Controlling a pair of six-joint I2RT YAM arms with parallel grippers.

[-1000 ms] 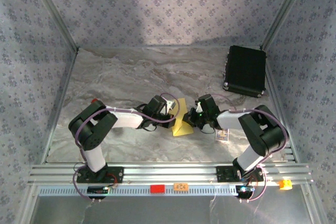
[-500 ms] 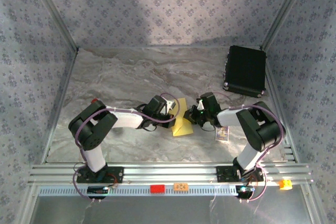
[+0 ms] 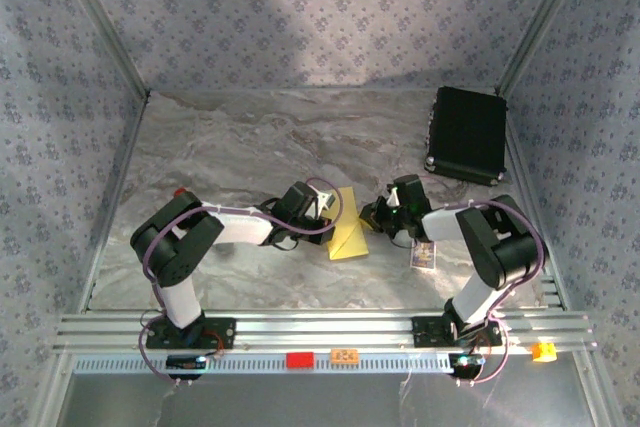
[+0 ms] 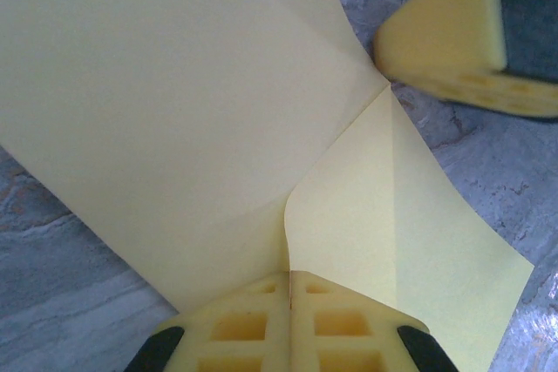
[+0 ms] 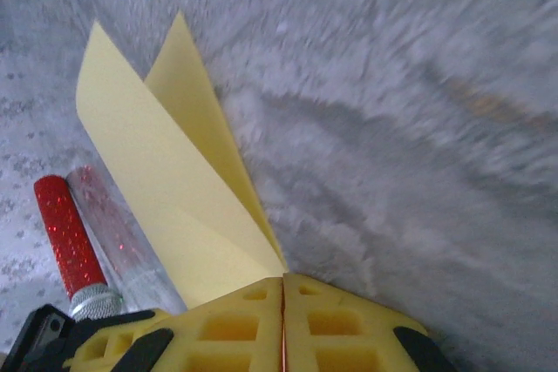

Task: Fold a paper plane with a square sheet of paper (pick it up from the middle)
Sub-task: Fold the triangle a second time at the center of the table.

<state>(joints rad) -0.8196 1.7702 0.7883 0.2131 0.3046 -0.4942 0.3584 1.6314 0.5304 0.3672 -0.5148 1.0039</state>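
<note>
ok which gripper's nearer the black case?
Right. The right gripper is beside the yellow paper near-left of the black case; the left gripper pinches it farther left.

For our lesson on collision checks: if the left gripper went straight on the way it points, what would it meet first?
The square sheet of paper it pinches, rising right before the left gripper; the right gripper sits beyond, seemingly off-line.

One yellow sheet of paper (image 3: 345, 234), one black case (image 3: 467, 134), one printed card (image 3: 425, 255) and one red-handled implement (image 5: 65, 234) are showing.
</note>
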